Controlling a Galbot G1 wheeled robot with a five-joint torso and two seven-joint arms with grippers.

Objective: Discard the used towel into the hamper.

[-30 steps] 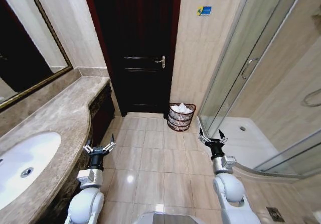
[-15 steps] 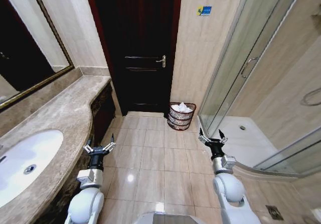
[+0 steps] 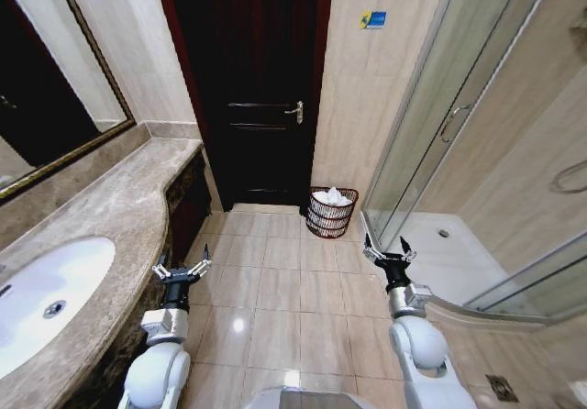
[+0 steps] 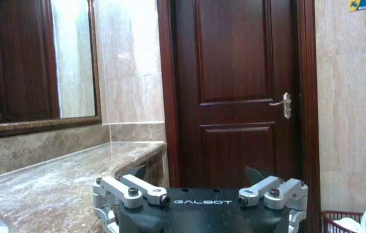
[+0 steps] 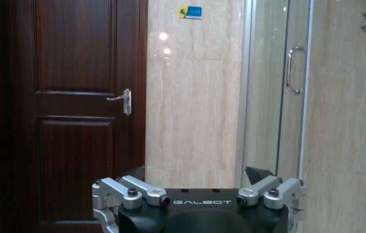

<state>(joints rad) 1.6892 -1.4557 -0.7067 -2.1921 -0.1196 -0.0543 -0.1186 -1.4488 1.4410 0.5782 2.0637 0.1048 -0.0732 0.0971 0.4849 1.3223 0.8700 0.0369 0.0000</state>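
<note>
Since one second ago the whole head view has slid a little: the sink basin (image 3: 41, 301) sits slightly further right and higher in frame, so the camera moved; between half a second ago and now nothing has changed. Both arms keep the same pose.

Landmark: dark wooden door (image 3: 252, 88).
- Hamper (image 3: 331, 213): on the tiled floor just right of the door's foot, against the beige wall, with the glass shower door (image 3: 440, 116) on its other side. Stands upright, long axis vertical, open rim facing up, wider at rim than base.
- White towel (image 3: 332, 198): crumpled inside the hamper, showing above the rim. The left wrist view catches the hamper's rim (image 4: 338, 216) with white cloth (image 4: 364, 223) in it.
- Left gripper (image 3: 182, 269): well short of the door, over the floor beside the marble counter (image 3: 101, 216); fingers spread apart, holding nothing.
- Right gripper (image 3: 385, 248): well short of the door, nearer the shower side; fingers spread apart, empty.
</note>
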